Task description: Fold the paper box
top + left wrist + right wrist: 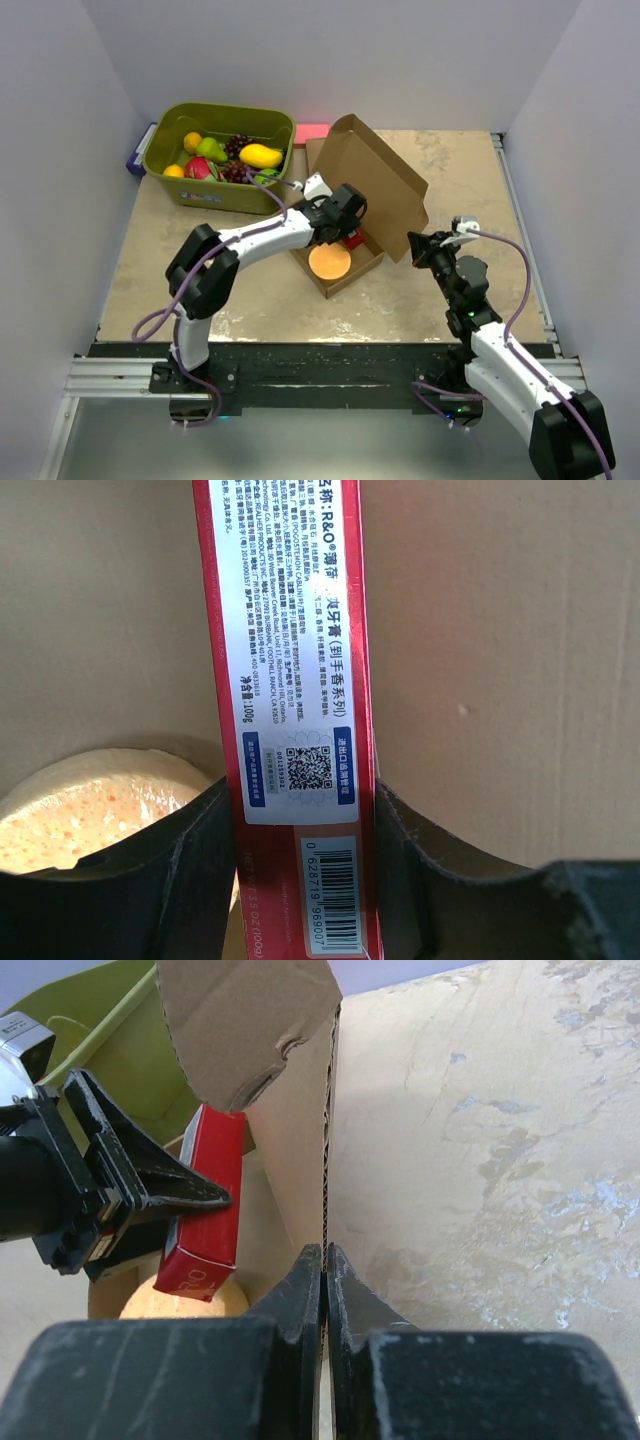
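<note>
The paper box (pixel 372 185) stands open in the middle of the table, its brown lid raised and its shallow base (pixel 362 272) toward the arms. My left gripper (pixel 349 232) is inside the base, shut on a red toothpaste carton (pixel 290 670) that lies tilted between its jaws (pixel 300 810). A round orange object (pixel 329 261) lies in the base beside it. My right gripper (pixel 325 1260) is shut on the edge of the lid (pixel 300 1140) at its near right corner (pixel 418 246). The red carton (pixel 205 1200) and the left gripper (pixel 130 1175) show in the right wrist view.
A green bin (pixel 168 165) with toy fruit stands at the back left, touching nothing of the box. A pink object (pixel 312 132) lies behind the lid. A blue-purple object (pixel 136 156) sits left of the bin. Grey walls close in three sides.
</note>
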Action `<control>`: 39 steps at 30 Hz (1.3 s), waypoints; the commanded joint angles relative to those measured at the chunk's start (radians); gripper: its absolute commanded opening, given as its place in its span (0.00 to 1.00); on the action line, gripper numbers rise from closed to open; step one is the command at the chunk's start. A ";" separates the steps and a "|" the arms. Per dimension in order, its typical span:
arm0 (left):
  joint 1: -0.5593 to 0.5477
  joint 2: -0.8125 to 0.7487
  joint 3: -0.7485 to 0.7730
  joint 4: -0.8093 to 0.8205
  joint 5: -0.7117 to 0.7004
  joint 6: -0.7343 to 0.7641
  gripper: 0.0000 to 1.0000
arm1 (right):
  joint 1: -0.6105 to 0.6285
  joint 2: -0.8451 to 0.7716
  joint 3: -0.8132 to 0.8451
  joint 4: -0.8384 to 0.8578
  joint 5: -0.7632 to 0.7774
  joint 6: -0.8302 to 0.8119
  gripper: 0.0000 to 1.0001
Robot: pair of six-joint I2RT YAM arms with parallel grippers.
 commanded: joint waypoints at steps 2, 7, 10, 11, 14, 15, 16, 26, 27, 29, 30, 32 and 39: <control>0.023 0.010 0.053 0.008 -0.018 -0.045 0.28 | 0.000 -0.001 0.013 0.017 -0.020 0.000 0.00; 0.026 0.022 0.022 0.013 0.008 -0.069 0.34 | 0.000 0.007 0.014 0.021 -0.020 0.000 0.00; 0.027 0.035 0.008 0.036 0.017 -0.080 0.38 | -0.002 0.008 0.013 0.026 -0.022 0.000 0.00; 0.027 0.039 0.008 0.030 0.022 -0.091 0.40 | 0.000 0.007 0.011 0.024 -0.022 0.000 0.00; 0.030 0.058 0.011 0.037 0.037 -0.085 0.45 | 0.000 0.007 0.013 0.024 -0.022 0.000 0.00; 0.030 0.059 0.011 0.045 0.037 -0.077 0.47 | -0.002 0.008 0.013 0.024 -0.022 0.002 0.00; 0.033 0.064 0.013 0.053 0.037 -0.070 0.50 | 0.000 0.008 0.013 0.026 -0.022 0.000 0.00; 0.053 0.065 -0.001 0.115 0.042 0.039 0.81 | -0.002 0.021 0.014 0.032 -0.026 0.000 0.00; 0.053 0.062 -0.006 0.117 0.048 0.044 0.82 | -0.002 0.021 0.016 0.031 -0.025 0.000 0.00; 0.055 0.052 -0.009 0.138 0.051 0.081 0.84 | 0.000 0.022 0.016 0.031 -0.025 -0.001 0.00; 0.056 0.049 -0.009 0.143 0.050 0.098 0.84 | 0.000 0.021 0.017 0.029 -0.025 -0.001 0.00; 0.055 0.030 0.002 0.151 0.040 0.160 0.85 | 0.000 0.019 0.016 0.029 -0.025 -0.003 0.00; 0.070 -0.112 -0.048 0.227 0.022 0.518 0.87 | 0.000 -0.036 0.001 0.057 -0.030 -0.010 0.00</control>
